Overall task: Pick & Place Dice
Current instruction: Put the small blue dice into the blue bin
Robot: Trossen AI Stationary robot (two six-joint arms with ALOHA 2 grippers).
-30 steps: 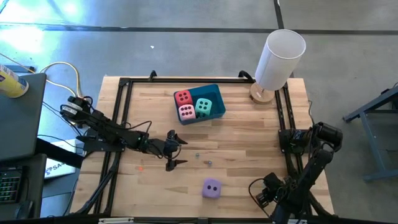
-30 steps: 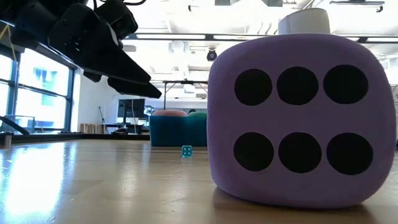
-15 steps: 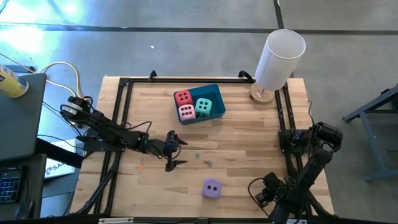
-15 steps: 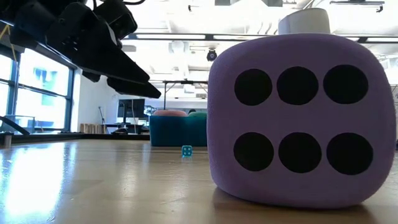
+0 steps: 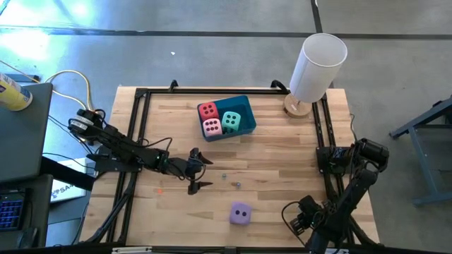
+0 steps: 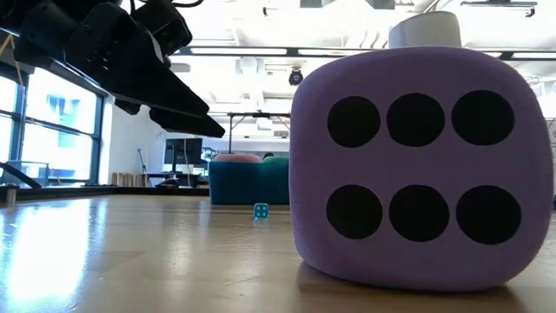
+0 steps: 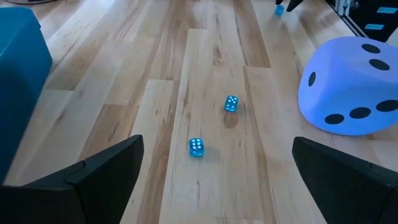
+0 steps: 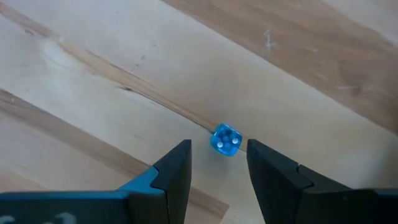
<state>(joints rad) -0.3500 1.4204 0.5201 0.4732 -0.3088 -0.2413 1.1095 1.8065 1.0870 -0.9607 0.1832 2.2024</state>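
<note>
Wooden table: three dice in blue bin; purple die outside; left end effector apart.

Wooden table: light plank top, edged by a black frame.

Blue bin: landmark, on the far middle of the top.

White cylinder on a round wooden base: right of the bin, at the far right corner.

Purple die: well apart from the bin, toward the near edge.

Two tiny blue dice: between the bin and the purple die. A third tiny blue die lies on the planks.
</note>
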